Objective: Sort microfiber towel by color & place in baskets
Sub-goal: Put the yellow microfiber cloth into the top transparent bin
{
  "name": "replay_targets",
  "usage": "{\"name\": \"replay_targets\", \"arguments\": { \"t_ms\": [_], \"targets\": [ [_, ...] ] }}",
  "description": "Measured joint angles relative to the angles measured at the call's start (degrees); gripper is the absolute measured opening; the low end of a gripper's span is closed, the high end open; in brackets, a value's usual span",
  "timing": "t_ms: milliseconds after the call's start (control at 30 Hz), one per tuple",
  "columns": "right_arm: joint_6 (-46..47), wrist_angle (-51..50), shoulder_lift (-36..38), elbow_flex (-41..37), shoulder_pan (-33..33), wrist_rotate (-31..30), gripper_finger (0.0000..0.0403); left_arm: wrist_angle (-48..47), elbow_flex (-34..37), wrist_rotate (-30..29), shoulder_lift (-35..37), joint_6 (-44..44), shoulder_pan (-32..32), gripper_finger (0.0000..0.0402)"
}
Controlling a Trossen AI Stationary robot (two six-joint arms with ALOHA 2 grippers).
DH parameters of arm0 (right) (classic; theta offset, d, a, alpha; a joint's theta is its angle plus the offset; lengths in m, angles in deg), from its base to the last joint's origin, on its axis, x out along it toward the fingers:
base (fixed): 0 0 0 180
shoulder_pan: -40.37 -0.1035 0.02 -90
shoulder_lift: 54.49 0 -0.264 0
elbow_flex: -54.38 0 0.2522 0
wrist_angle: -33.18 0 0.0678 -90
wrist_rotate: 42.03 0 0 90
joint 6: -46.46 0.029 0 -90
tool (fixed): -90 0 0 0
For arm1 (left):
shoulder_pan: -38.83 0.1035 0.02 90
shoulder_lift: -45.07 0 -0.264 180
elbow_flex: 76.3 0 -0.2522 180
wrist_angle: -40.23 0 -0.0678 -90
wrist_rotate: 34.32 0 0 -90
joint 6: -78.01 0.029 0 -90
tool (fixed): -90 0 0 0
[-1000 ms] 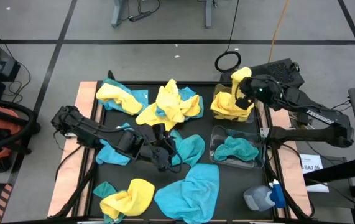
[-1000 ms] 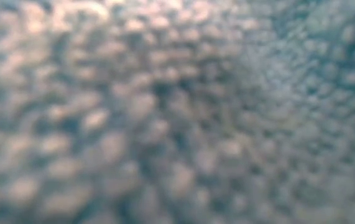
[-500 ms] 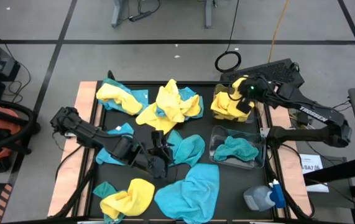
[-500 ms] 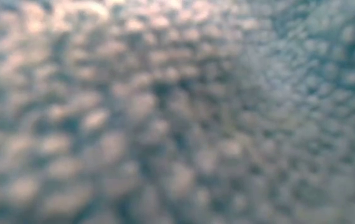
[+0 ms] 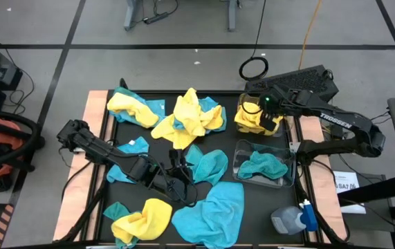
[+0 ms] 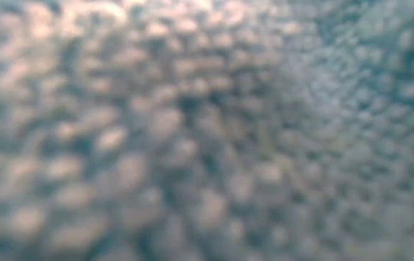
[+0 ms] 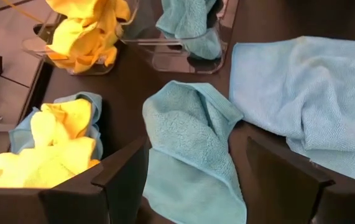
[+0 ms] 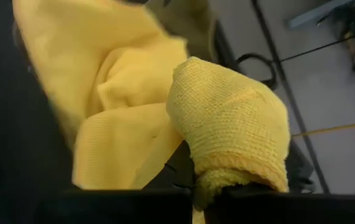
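Yellow and teal microfiber towels lie scattered on the black table. Two clear baskets stand at the right: the far one (image 5: 244, 104) holds yellow towels, the near one (image 5: 241, 151) a teal towel (image 5: 263, 166). My left gripper (image 5: 181, 185) is open and slants down over a crumpled teal towel (image 7: 189, 149); its fingers stand on either side of the towel, above it. My right gripper (image 5: 268, 111) is over the far basket, shut on a yellow towel (image 8: 227, 118). My right gripper pinches a bunched fold of the yellow towel (image 8: 227, 171) between its two fingers; the fold bulges out past the fingertips. The fingers slant steeply down from the table's right side. The rest of the towel reaches down onto the yellow cloth (image 8: 121, 106) in the far basket.
A yellow-and-teal heap (image 5: 187, 114) and another (image 5: 135, 107) lie at the back. A yellow towel (image 5: 142, 218) and a large teal one (image 5: 211, 211) lie at the front. A blue-capped grey bottle (image 5: 294, 218) and a black keyboard (image 5: 301, 79) flank the baskets. Cloth fills the low view.
My right gripper has tipped steeply downward and sunk toward the far basket, bringing the yellow towel from above the rim down onto the yellow cloths inside. My left gripper has moved down and toward the table's near edge, still open.
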Motion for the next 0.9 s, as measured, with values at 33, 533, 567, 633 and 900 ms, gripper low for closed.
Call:
{"name": "replay_targets", "arguments": {
  "t_ms": [33, 533, 567, 633, 900],
  "targets": [
    [0.4, -0.5, -0.6, 0.0, 0.0, 1.0, 0.0, 0.3, 0.4, 0.0, 0.0, 0.0, 0.0, 0.0274],
    [6.1, -2.4, -8.2, -1.2, -0.1, 9.0, 0.0, 11.4, 7.2, 4.8, 0.0, 0.2, 2.4, 0.0274],
    [6.1, -1.9, -8.7, -2.0, -0.1, 9.0, 0.0, 12.5, 8.1, 5.1, 0.0, 0.2, 2.8, 0.0274],
    [6.1, -0.6, -9.6, -4.0, 0.0, 9.0, 0.0001, 14.5, 9.5, 6.1, 0.0, 0.1, 3.5, 0.0274],
    [6.8, 3.8, -13.8, -10.8, 0.0, 10.1, 0.0007, 17.6, 10.1, 9.0, -2.2, 1.6, 6.7, 0.0274]
  ]
}}
